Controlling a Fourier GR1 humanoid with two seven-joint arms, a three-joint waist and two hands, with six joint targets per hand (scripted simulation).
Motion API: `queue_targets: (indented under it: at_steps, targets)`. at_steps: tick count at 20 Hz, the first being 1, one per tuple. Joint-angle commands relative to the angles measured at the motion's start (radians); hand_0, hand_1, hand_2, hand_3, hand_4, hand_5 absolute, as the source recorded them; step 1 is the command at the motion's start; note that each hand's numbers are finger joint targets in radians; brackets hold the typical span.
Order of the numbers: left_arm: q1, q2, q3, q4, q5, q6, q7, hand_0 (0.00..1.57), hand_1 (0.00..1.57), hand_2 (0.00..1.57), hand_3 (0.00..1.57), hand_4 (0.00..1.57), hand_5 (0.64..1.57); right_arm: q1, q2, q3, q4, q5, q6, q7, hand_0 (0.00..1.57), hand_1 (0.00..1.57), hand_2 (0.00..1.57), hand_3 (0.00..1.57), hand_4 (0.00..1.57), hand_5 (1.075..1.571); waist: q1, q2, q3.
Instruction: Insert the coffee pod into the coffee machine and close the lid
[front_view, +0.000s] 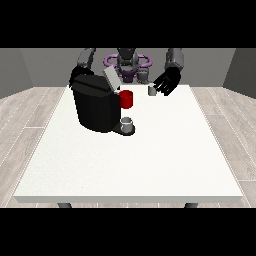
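A black coffee machine (94, 107) stands on the white table (130, 160) at the view's left, its grey lid (111, 79) raised and tilted back. A red part (127, 99) shows at its front, and a grey cup (127, 123) sits on its drip base. A small grey coffee pod (152, 90) rests near the table's far edge. The hand at the view's right (167, 81) hangs just right of the pod with its fingers spread, close to it. The hand at the view's left (76, 75) is mostly hidden behind the machine.
The table's far edge runs just behind the pod. A wood-pattern floor surrounds the table.
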Motion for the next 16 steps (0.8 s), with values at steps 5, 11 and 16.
queue_targets:
  at_steps: [5, 11, 16]
  targets:
    - [-0.145, 0.032, 0.041, 0.006, -0.002, -0.021, 0.078, 1.02, 1.02, 1.21, 1.23, 0.50, 1.571, -0.033, 0.010, 0.033, -0.042, 0.011, 0.003, 0.036, 0.00, 0.00, 0.00, 0.00, 0.50, 1.571, -0.065, 0.020, 0.0002]
    - [-0.243, 0.098, 0.103, 0.046, 0.033, -0.071, 0.109, 1.26, 1.26, 1.29, 1.22, 0.47, 1.571, -0.029, 0.002, 0.054, -0.099, 0.019, 0.021, 0.039, 0.00, 0.00, 0.00, 0.00, 0.51, 1.571, -0.134, 0.061, 0.0001]
    - [-0.272, 0.076, 0.088, 0.031, 0.014, -0.043, 0.086, 1.28, 1.28, 1.33, 1.27, 0.52, 1.571, -0.080, 0.006, 0.025, -0.089, 0.024, -0.016, 0.018, 0.00, 0.00, 0.00, 0.00, 0.50, 1.571, -0.118, 0.124, 0.0002]
